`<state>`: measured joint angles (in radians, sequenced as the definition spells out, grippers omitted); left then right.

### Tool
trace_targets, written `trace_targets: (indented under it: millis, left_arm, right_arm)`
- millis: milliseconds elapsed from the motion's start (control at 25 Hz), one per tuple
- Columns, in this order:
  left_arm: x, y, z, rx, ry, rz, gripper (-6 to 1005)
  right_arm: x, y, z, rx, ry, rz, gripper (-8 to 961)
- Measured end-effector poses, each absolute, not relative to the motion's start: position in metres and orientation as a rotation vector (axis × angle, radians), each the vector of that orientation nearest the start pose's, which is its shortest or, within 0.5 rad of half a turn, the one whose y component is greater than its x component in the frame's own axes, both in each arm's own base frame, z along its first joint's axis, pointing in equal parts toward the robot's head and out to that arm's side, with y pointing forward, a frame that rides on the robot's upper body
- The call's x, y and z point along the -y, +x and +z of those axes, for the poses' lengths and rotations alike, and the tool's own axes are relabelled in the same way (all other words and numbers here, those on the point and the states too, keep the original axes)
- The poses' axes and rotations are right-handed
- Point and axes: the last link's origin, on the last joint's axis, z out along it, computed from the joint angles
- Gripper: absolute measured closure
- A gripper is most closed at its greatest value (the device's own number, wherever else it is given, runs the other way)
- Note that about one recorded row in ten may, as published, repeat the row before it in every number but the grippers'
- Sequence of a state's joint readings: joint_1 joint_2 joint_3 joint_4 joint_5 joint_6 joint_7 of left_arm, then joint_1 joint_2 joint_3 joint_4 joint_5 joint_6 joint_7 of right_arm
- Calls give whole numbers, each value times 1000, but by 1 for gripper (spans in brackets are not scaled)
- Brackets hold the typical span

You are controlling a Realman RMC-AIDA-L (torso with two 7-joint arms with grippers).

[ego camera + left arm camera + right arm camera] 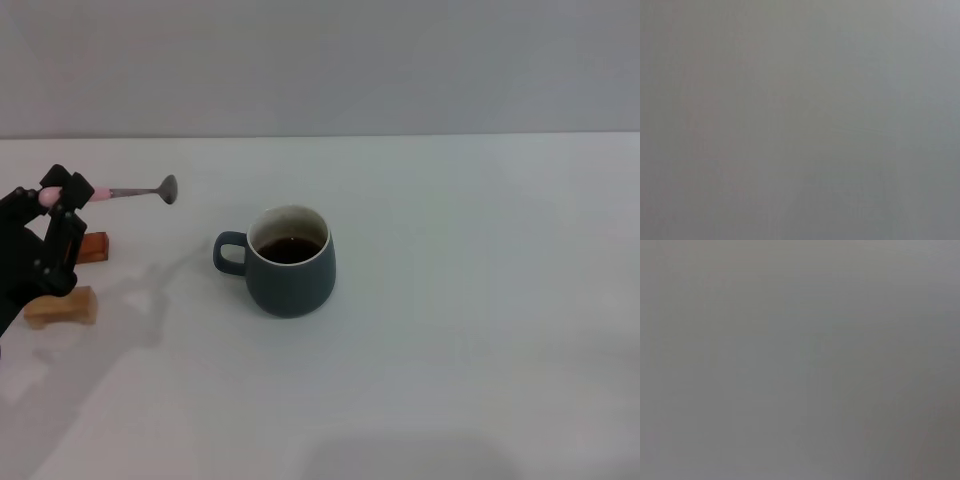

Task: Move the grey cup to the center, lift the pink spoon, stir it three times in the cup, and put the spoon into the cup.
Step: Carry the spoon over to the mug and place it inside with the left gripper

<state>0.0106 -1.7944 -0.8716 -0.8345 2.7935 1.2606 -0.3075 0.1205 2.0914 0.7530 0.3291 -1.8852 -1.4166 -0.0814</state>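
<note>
Left gripper [62, 196] clamps the slim pink-handled metal spoon [135, 190]; we hold it in the air to the left of the rounded blue-grey ceramic cup [290, 262].

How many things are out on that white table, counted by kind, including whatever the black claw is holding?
Mugs: 1, the grey cup with dark liquid inside.
Spoons: 1, the pink spoon, held in the air by the left gripper.
Wooden blocks: 2, a reddish-brown block and a light tan block.
Total: 4.
</note>
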Motion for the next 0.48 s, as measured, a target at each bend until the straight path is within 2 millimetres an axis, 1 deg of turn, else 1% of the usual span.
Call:
trace_targets:
  millis: [120,360,400,480]
  left_arm:
    - [-236,-291,30,374,-1862,-1077,852]
    - [-241,-285,24,361,-1881,-1091,852]
    - [-246,-279,20,356,-1885,-1106,852]
    - [-248,-275,16,352,-1895,-1115,852]
  right_arm:
    - [-215,386,22,-577,-1084,564,954]
    - [-214,392,23,-595,-1083,537,954]
    - [-215,392,23,-599,-1083,535,954]
    - [-215,393,22,-606,-1084,532,954]
